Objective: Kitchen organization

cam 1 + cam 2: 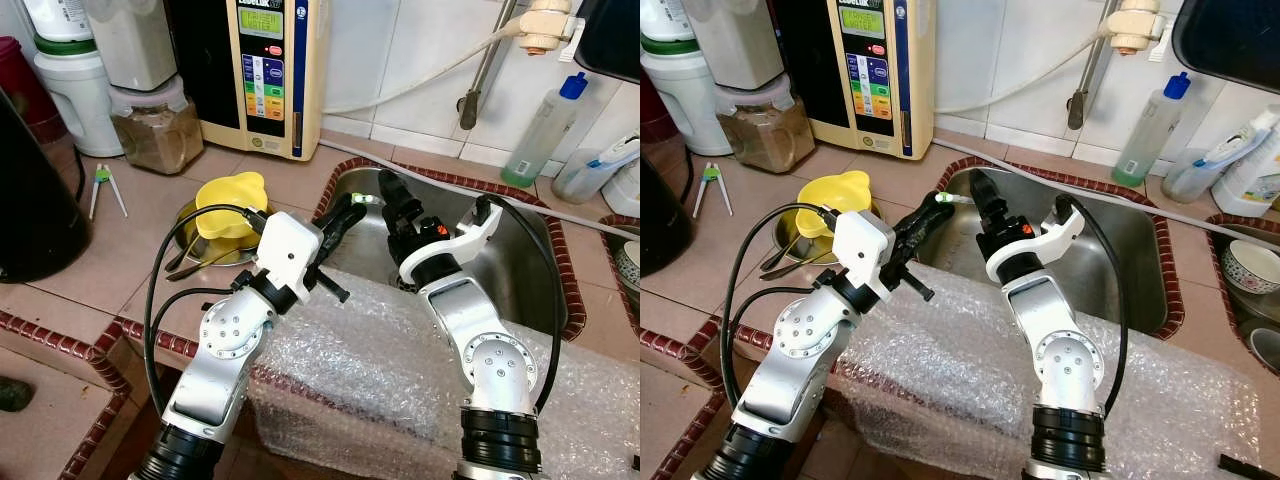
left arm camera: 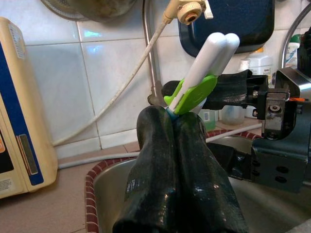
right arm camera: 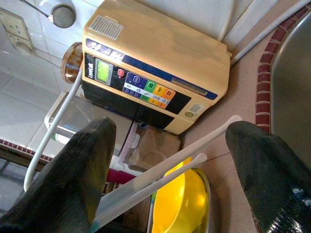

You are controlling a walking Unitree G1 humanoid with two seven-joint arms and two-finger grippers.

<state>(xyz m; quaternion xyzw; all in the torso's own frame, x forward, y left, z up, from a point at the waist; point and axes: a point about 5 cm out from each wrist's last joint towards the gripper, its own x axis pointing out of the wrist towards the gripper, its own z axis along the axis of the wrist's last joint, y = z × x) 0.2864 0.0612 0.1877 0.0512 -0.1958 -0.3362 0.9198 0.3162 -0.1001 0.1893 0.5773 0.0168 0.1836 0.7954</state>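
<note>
The left gripper [image 2: 182, 116] has its fingers [image 2: 155, 160] pressed together on the green hinge end of a pair of white tongs [image 2: 206, 63], held over the left side of the sink [image 1: 520, 270]. The right gripper [image 3: 170, 165] faces it with fingers [image 3: 82, 160] spread wide apart, the tongs' two thin white arms running between them untouched. The tongs look like light plastic, stiff along their length but springy at the hinge, and probably slick, so the green hinge looks the firmest place to grip; a hold far out on the arms would likely let them flex or twist. Whether they are wet I cannot tell. On the table beside the sink sit a yellow bowl [image 1: 232, 205] and a water purifier [image 1: 275, 70].
</note>
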